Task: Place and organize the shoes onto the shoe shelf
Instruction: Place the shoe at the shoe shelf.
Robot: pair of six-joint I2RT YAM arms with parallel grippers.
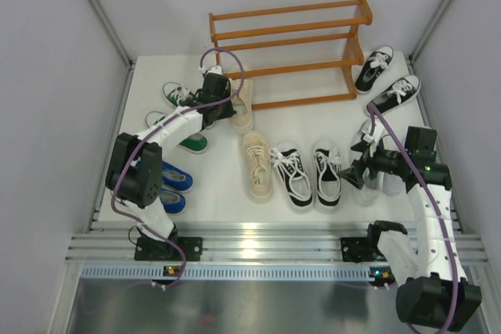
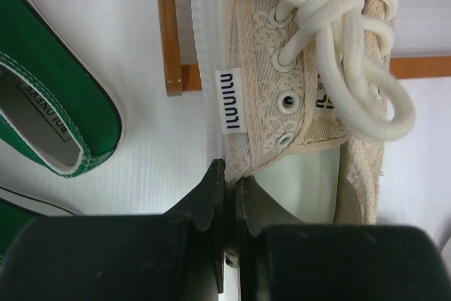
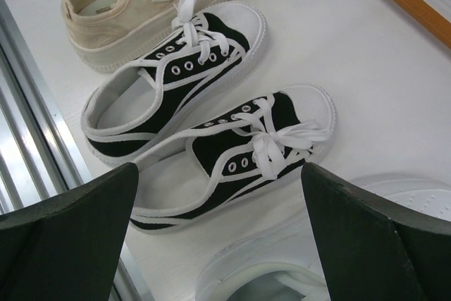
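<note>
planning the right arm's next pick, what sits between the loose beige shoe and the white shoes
Two black sneakers with white laces, side by side, between the loose beige shoe and the white shoes; shown in the top and right wrist views.

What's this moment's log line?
left gripper: shut on beige shoe beside shoe shelf | right gripper: open, near white shoes | shelved: none

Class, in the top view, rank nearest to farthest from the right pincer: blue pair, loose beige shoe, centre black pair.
1. Centre black pair, just left of the right pincer.
2. Loose beige shoe, further left.
3. Blue pair, far left.
</note>
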